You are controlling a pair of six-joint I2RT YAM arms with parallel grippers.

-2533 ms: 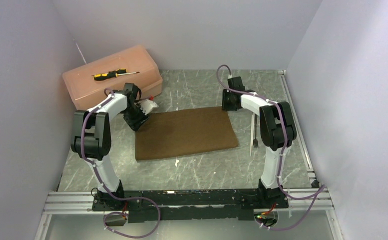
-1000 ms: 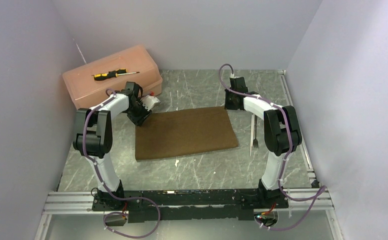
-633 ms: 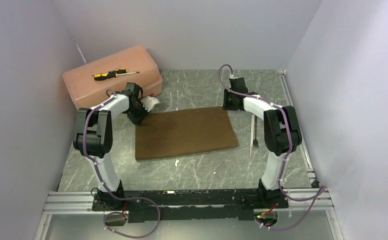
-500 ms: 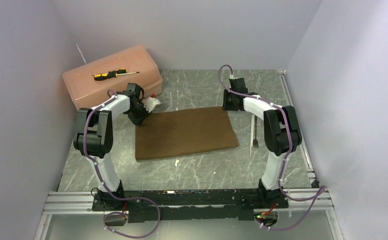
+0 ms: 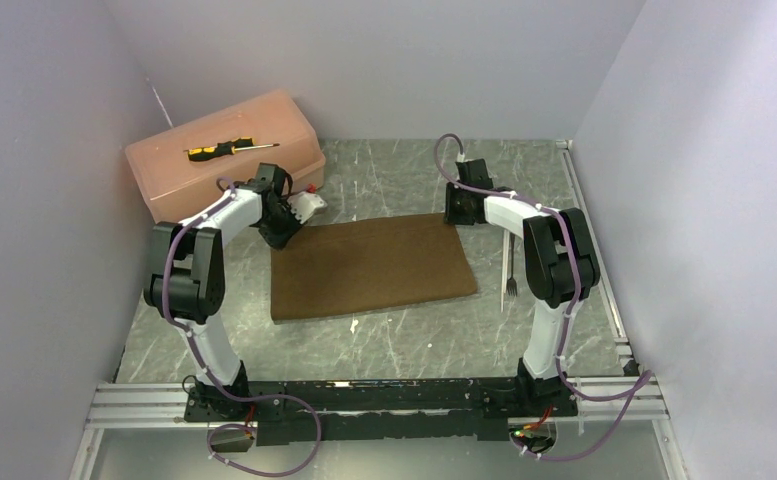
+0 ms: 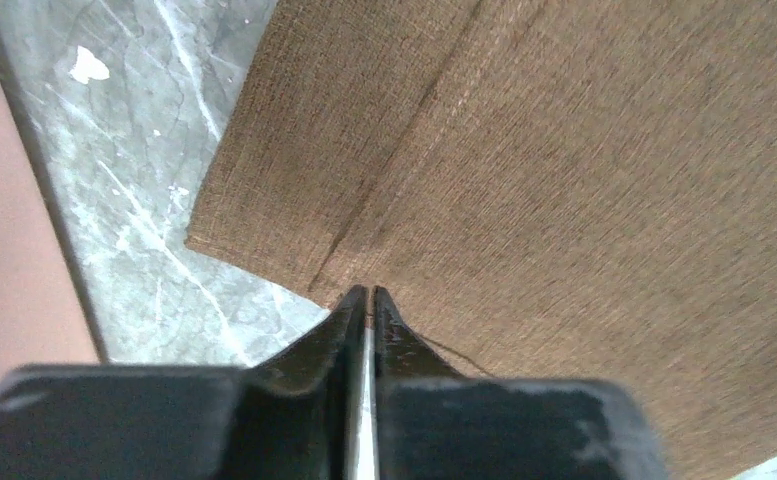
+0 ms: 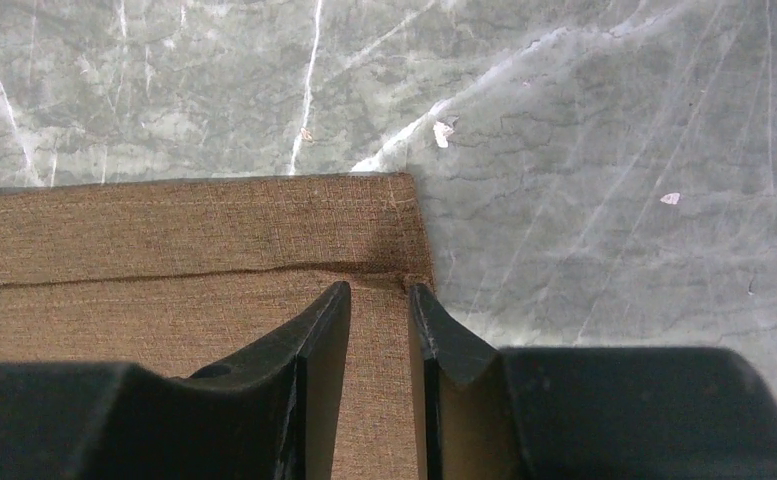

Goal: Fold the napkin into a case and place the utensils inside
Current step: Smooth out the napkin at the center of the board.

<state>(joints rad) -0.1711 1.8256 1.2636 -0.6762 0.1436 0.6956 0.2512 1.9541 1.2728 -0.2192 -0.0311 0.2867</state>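
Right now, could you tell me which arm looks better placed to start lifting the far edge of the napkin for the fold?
Probably the left gripper: its fingers are closed at the napkin far-left corner edge. The right gripper sits over the far-right corner with a narrow gap between its fingers, gripping nothing yet.

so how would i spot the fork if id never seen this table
Start at the flat dark brown cloth napkin spread in the middle of the grey marble table. Look just past its right edge, beside the right arm: a thin silvery fork lies on bare stone, tines toward the arm bases. It is the only slim piece with tines there; the yellow-and-black screwdriver sits on the pink box.
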